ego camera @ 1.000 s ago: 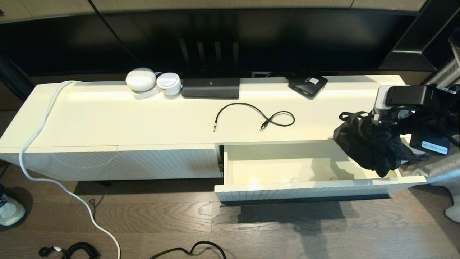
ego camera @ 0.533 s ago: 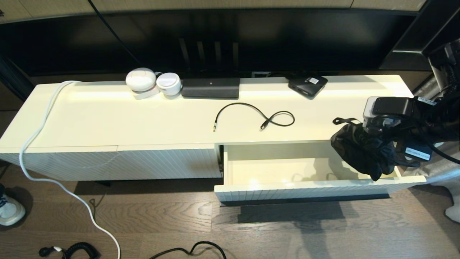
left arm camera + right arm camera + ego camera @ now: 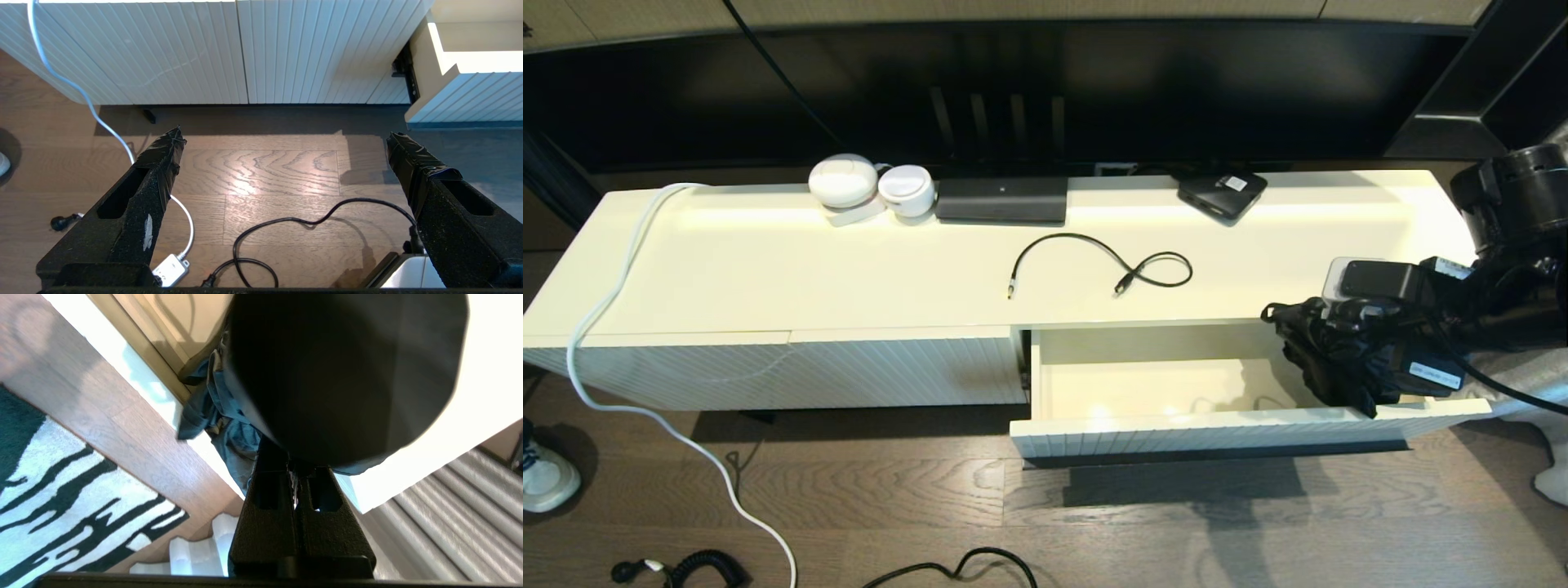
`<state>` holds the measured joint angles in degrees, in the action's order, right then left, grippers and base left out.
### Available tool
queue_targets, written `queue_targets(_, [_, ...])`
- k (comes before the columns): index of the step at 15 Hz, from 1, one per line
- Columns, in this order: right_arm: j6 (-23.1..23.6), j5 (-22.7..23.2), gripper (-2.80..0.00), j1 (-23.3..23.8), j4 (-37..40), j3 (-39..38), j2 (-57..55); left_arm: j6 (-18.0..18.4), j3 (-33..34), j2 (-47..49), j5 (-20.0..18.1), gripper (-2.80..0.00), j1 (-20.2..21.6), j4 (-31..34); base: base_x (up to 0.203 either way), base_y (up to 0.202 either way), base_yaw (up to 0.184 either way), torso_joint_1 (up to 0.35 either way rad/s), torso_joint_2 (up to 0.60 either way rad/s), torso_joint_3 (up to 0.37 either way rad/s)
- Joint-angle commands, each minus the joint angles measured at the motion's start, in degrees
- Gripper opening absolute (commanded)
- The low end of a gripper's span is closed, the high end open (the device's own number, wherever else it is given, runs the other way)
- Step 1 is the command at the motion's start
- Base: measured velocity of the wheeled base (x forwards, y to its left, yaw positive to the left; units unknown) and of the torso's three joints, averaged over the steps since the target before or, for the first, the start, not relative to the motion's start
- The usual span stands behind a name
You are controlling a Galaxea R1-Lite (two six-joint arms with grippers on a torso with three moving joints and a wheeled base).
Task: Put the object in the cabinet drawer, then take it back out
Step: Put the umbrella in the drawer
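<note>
1. Nearest the robot lies the brown wooden plank floor (image 3: 915, 506), crossed by a thick white cable (image 3: 645, 408) and a thin black cable (image 3: 964, 567).
2. The left gripper (image 3: 282, 141) hangs low over that floor in front of the ribbed white cabinet front without a handle (image 3: 204, 49), its jaws spread wide with nothing between them.
3. The wide shallow white cabinet drawer (image 3: 1176, 433), with a vertically ribbed front and a smooth cream inside, stands pulled out on the right half of the long low white cabinet (image 3: 768, 269).
4. The right gripper (image 3: 296, 457) is at the right end of the open drawer, its jaws pressed together on a crumpled black fabric bag (image 3: 1327, 359).
5. The bag hangs from those jaws into the right end of the drawer, its lower corner over the top of the drawer's front edge; whether it rests on the drawer bottom cannot be told.
6. On the cabinet top behind the drawer lies a short looped black cable (image 3: 1123, 265).
7. Farther back along the rear edge stand two round white devices (image 3: 870, 186), a flat black rectangular box (image 3: 1001, 198) and a small black device with a white label (image 3: 1222, 194).
</note>
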<state>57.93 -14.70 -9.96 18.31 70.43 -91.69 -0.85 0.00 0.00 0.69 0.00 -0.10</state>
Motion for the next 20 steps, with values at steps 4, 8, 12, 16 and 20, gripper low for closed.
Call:
queue_targets(4, [0.3,-0.3,-2.80,-2.9,-3.8,-3.6,-2.7,0.0,0.0,0.0,0.0,0.00,0.0,0.0,0.000,0.000,0.000,0.000,0.00,0.000])
queue_targets(8, [0.3,-1.6,-2.80,-6.5,-6.1,-3.2,-5.7,0.0,0.0,0.0,0.0,0.00,0.0,0.0,0.000,0.000,0.000,0.000,0.00,0.000])
queue_targets(12, [0.3,-2.5,-2.80,-8.3,-9.8,-4.2,-8.4,0.0,0.0,0.0,0.0,0.00,0.0,0.0,0.000,0.000,0.000,0.000,0.00,0.000])
queue_targets(16, [0.2,-4.1,-2.80,-9.6,-11.2,-3.3,-11.2,0.0,0.0,0.0,0.0,0.00,0.0,0.0,0.000,0.000,0.000,0.000,0.00,0.000])
queue_targets(20, [0.2,-4.4,-2.80,-10.1,-14.7,-3.2,-12.6,0.0,0.0,0.0,0.0,0.00,0.0,0.0,0.000,0.000,0.000,0.000,0.00,0.000])
